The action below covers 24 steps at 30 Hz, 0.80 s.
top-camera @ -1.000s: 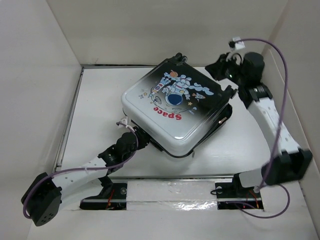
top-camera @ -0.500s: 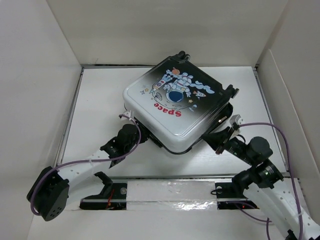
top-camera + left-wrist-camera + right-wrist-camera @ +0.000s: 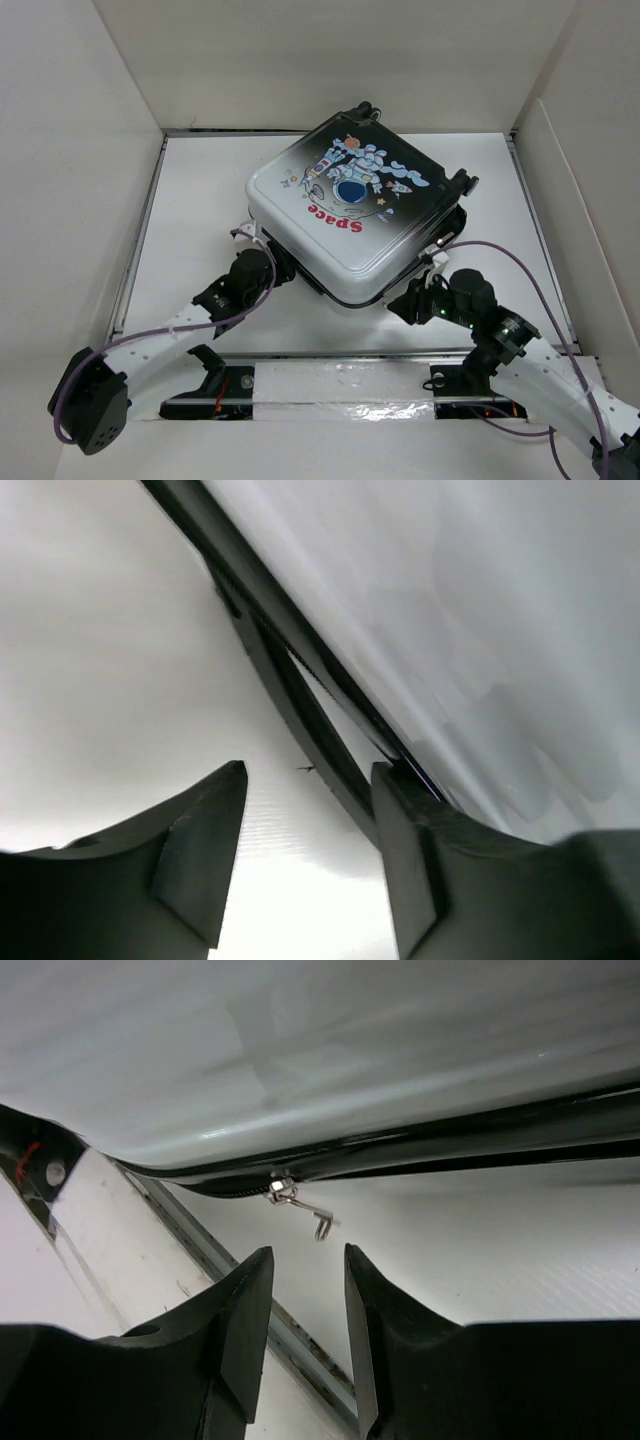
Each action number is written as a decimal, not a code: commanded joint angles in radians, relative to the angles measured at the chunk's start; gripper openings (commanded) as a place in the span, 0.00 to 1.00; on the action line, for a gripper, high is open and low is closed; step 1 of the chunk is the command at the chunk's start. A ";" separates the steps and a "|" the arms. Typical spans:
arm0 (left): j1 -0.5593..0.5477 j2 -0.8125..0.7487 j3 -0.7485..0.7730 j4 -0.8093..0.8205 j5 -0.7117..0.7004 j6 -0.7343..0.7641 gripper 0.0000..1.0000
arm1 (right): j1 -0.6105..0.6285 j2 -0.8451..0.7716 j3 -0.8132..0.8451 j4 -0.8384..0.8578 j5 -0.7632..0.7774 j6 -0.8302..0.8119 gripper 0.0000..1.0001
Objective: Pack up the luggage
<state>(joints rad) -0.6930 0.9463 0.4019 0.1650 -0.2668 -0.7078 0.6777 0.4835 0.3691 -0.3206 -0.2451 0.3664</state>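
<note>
The luggage (image 3: pixel 350 205) lies flat mid-table with its lid down, astronaut and red "Space" word facing up. A dark seam gap shows along its near edges. My left gripper (image 3: pixel 274 262) is open and empty at the suitcase's near-left edge. In the left wrist view (image 3: pixel 312 770) its right finger (image 3: pixel 410 860) is against the black zipper seam (image 3: pixel 290 690). My right gripper (image 3: pixel 404 300) is open and empty at the suitcase's near corner. In the right wrist view (image 3: pixel 307 1255) a small metal zipper pull (image 3: pixel 297 1202) hangs from the seam just beyond the fingertips, not touching them.
White walls close in the table on the left, back and right. A metal rail (image 3: pixel 330 378) with both arm bases runs along the near edge; it also shows under the right fingers in the right wrist view (image 3: pixel 300 1345).
The right arm has swung from the suitcase's far right corner down to its near corner. The left gripper has shifted slightly along the near-left edge. The suitcase has barely moved.
</note>
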 commanded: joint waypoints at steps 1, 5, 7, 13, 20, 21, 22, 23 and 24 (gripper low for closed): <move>0.003 -0.105 0.048 -0.027 -0.104 0.004 0.51 | 0.035 0.018 -0.007 0.123 0.040 -0.006 0.41; 0.012 -0.127 0.014 -0.044 -0.081 -0.010 0.57 | 0.062 0.076 -0.039 0.190 0.067 0.003 0.42; 0.021 -0.093 0.017 -0.038 -0.080 -0.013 0.58 | 0.088 0.090 -0.051 0.218 0.085 0.008 0.42; 0.030 0.037 0.064 0.083 -0.051 0.021 0.65 | 0.108 0.098 -0.090 0.301 0.147 0.011 0.44; 0.061 0.204 0.115 0.197 -0.014 0.034 0.54 | 0.117 0.083 -0.157 0.465 0.197 0.055 0.44; 0.061 0.227 0.115 0.206 -0.012 0.033 0.52 | 0.117 0.084 -0.162 0.475 0.205 0.063 0.44; 0.072 0.238 0.115 0.227 -0.008 0.028 0.48 | 0.126 0.084 -0.170 0.495 0.210 0.065 0.43; 0.072 0.246 0.112 0.244 -0.008 0.025 0.47 | 0.126 0.087 -0.173 0.503 0.222 0.065 0.42; 0.072 0.261 0.106 0.257 -0.009 0.024 0.46 | 0.126 0.087 -0.174 0.511 0.228 0.063 0.42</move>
<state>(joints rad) -0.6315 1.1744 0.4675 0.2779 -0.2874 -0.6815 0.7902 0.5766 0.2012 0.0605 -0.0658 0.4152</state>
